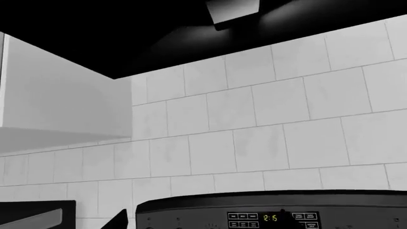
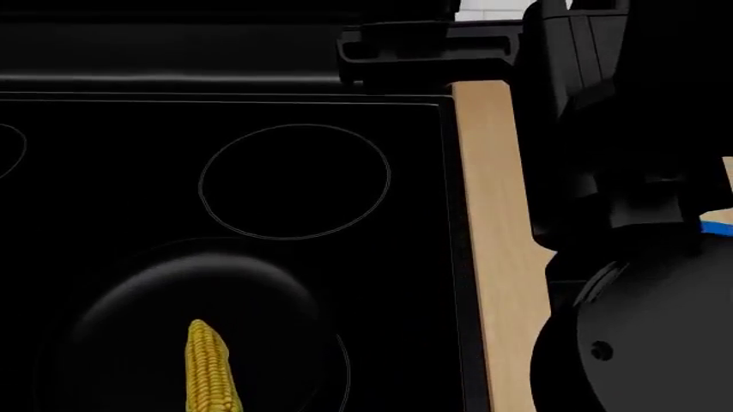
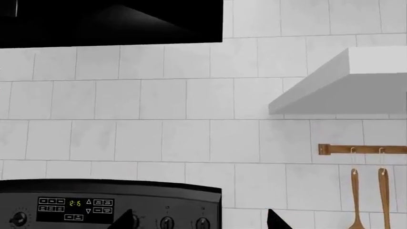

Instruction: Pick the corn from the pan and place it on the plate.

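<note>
**Corn lying in the pan, pincers barely seen**

The corn (image 2: 209, 371) is seen lying in the black pan (image 2: 137, 300) at the near left of the dark stovetop (image 2: 378, 257), pointing far. A burner ring (image 2: 294, 180) is drawn beyond it. A wooden counter strip (image 2: 499, 249) runs along the right, and a blue sliver of the plate (image 2: 717, 227) shows behind the right arm (image 2: 624, 172). Only dark finger tips (image 3: 275, 219) of the right pincer are shown; whether either pincer is spread cannot be told, and nothing is seen held

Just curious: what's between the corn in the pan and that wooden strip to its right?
In the head view, only the pan's dark rim and black stovetop lie between the corn and the wooden strip.
</note>
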Robot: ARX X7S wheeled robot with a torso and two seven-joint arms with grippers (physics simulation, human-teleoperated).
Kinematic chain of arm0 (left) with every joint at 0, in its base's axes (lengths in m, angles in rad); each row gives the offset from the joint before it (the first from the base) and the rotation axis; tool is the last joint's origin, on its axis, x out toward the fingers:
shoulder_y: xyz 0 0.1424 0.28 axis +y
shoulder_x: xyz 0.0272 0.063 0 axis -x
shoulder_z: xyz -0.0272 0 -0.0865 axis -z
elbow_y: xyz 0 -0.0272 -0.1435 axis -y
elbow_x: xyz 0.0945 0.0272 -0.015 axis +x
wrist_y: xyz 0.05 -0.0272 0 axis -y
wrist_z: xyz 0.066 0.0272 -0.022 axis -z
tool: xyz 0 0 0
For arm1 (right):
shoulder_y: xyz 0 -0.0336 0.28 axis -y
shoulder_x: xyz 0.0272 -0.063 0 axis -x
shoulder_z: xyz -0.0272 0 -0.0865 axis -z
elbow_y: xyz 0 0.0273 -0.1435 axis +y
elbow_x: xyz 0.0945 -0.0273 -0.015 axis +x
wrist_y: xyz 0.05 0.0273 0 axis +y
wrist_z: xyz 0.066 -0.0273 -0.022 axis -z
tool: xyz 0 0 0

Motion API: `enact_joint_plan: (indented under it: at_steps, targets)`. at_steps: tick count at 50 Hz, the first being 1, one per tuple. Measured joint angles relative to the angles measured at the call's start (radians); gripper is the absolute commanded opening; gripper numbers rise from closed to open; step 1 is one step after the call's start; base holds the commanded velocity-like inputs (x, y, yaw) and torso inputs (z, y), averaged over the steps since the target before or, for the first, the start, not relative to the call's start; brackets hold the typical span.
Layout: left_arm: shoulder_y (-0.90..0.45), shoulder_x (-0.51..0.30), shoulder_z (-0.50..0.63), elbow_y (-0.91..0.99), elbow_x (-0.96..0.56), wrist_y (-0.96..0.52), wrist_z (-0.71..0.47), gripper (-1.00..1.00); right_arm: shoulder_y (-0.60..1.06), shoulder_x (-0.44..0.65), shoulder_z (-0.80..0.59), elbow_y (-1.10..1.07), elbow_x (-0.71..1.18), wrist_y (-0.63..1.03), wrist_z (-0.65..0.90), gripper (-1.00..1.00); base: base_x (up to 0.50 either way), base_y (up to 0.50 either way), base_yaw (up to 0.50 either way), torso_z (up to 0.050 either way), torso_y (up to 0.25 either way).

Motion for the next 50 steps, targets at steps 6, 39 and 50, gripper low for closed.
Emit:
enact_joint_plan:
  at_steps: [6, 39, 50]
  targets:
    - [0.003, 0.002, -0.012, 0.007, -0.008, 0.003, 0.006, 1.00, 0.002, 0.004, -0.001, 0.002, 0.019, -0.004, 0.016, 1.00, 0.00, 0.00, 0.00, 0.000, 0.000]
    - [0.021, -0.011, -0.053, 0.014, -0.020, 0.008, -0.001, 1.00, -0.008, -0.151, -0.288, 0.261, 0.541, -0.104, 0.628, 1.00, 0.00, 0.00, 0.00, 0.000, 0.000]
    - [0.050, -0.021, -0.073, 0.014, -0.021, 0.021, 0.000, 1.00, -0.036, -0.159, -0.482, 0.311, 0.631, -0.268, 0.746, 1.00, 0.00, 0.00, 0.00, 0.000, 0.000]
